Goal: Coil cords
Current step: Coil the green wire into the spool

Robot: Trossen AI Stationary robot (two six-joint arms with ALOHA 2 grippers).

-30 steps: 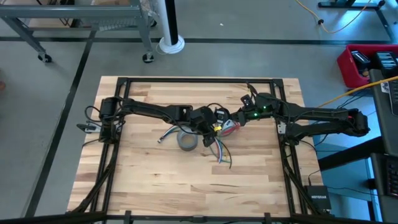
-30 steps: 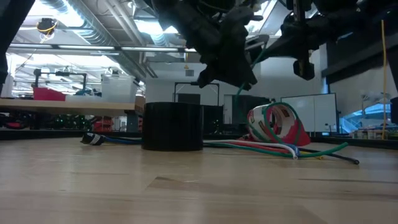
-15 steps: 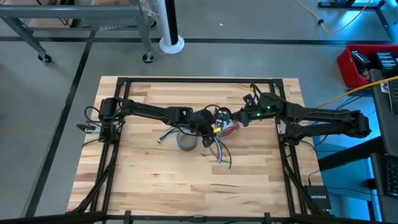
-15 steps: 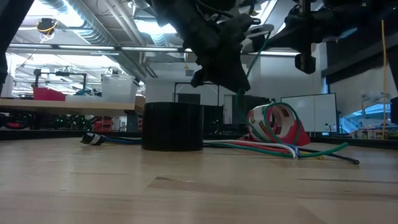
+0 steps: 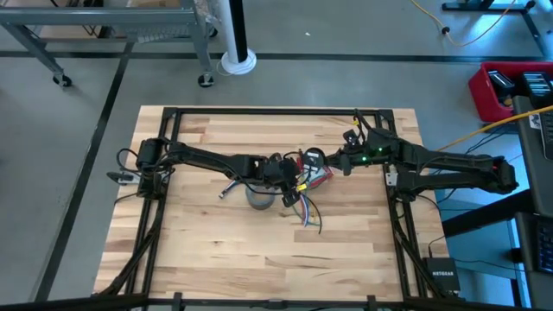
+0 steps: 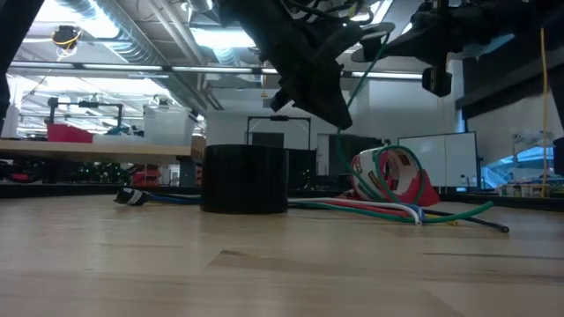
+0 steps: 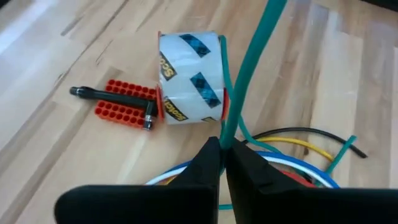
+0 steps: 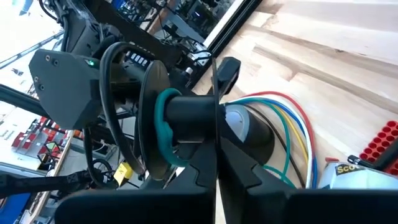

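left gripper (image 7: 222, 152) pinched tight on green cord (image 7: 249, 68), up above table (image 5: 207, 250) | rest of cords (image 6: 397, 207) loose on wood under it, beside tape roll (image 7: 189, 78) | right gripper (image 8: 214, 155) clamped on spool (image 8: 186, 115)

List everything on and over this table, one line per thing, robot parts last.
table: one, light wood, under everything
grey tape roll: one, grey, mid-table
clear tape roll: one, clear with red core, beside the bit holder
bit holder: one, orange, a black tool across it
loose cords: several, mixed colours, lying by the clear tape roll
green cord: one, green, rising from the left gripper
left gripper: shut on green cord, mid-table
right gripper: shut, raised beside the left gripper
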